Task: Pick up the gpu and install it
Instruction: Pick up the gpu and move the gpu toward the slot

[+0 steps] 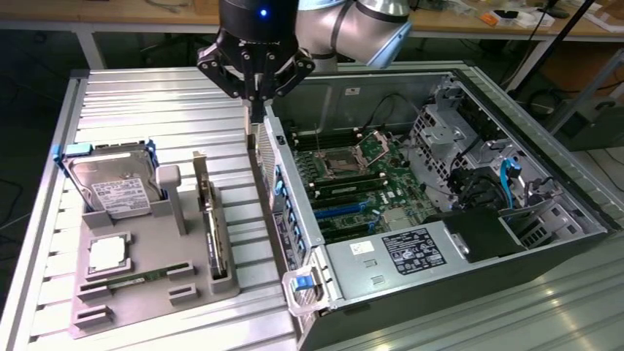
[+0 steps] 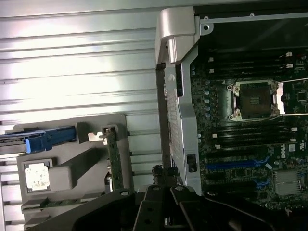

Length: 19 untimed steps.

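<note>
The gpu (image 1: 209,219) stands on edge in a slot of the grey holder (image 1: 146,230), a thin green card with a silver bracket at its far end. In the wrist view the gpu (image 2: 114,156) shows edge-on, its bracket tab facing the ribbed table. My gripper (image 1: 256,108) hangs above the wall of the open computer case (image 1: 283,190), up and to the exterior view's right of the gpu. Its fingers are shut with nothing between them. The gripper (image 2: 159,185) sits over the same case wall in the wrist view.
The holder also carries a hard drive (image 1: 112,183) in a blue carrier, a processor (image 1: 107,252) and a memory stick (image 1: 131,278). Inside the case lie the motherboard (image 1: 361,179) with blue card slots (image 1: 337,212) and a silver-grey power supply (image 1: 483,234). Ribbed metal table (image 1: 146,102) lies all around.
</note>
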### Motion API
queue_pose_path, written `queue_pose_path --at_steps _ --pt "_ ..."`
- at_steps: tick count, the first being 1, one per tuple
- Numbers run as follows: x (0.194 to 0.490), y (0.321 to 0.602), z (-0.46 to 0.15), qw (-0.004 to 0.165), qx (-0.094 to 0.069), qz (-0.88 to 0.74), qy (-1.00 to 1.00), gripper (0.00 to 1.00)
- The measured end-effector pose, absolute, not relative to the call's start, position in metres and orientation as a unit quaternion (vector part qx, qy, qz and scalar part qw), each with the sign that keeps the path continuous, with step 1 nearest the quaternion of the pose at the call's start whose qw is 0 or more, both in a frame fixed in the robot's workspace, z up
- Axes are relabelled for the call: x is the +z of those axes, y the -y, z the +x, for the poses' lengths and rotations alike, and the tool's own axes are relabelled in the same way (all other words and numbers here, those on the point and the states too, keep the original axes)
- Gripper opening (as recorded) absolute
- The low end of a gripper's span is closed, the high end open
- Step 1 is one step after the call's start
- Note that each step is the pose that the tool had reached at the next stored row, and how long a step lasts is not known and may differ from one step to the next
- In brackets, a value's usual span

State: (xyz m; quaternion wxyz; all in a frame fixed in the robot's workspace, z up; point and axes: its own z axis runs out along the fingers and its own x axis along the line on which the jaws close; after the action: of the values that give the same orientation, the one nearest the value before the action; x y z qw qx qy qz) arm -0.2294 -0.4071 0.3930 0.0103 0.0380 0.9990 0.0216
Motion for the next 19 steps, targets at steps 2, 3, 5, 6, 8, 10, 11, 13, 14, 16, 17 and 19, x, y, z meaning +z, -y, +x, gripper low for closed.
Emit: queue_pose_path --at_steps 2,3,5,6,8,10,11,13,14,16,17,19 --pt "0.393 0.408 -0.233 0.010 0.022 0.038 -0.999 0.11" --pt "0.393 0.408 -0.235 0.010 0.022 0.038 -0.999 0.11" --pt "0.393 0.409 -0.239 0.010 0.022 0.038 -0.999 0.11" --pt "0.393 0.410 -0.241 0.010 0.022 0.038 -0.999 0.11" --pt "0.393 0.415 -0.246 0.010 0.022 0.038 -0.999 0.11" --pt "0.393 0.419 -0.249 0.010 0.022 0.038 -0.999 0.11" --pt "0.393 0.421 -0.252 0.010 0.022 0.038 -0.999 0.11" --pt "0.393 0.426 -0.256 0.010 0.022 0.038 -0.999 0.11" --pt "0.393 0.428 -0.259 0.010 0.022 0.038 -0.999 0.11" --pt "0.393 0.433 -0.264 0.010 0.022 0.038 -0.999 0.11" --pt "0.393 0.434 -0.266 0.010 0.022 0.038 -0.999 0.11" --pt "0.393 0.439 -0.271 0.010 0.022 0.038 -0.999 0.11"
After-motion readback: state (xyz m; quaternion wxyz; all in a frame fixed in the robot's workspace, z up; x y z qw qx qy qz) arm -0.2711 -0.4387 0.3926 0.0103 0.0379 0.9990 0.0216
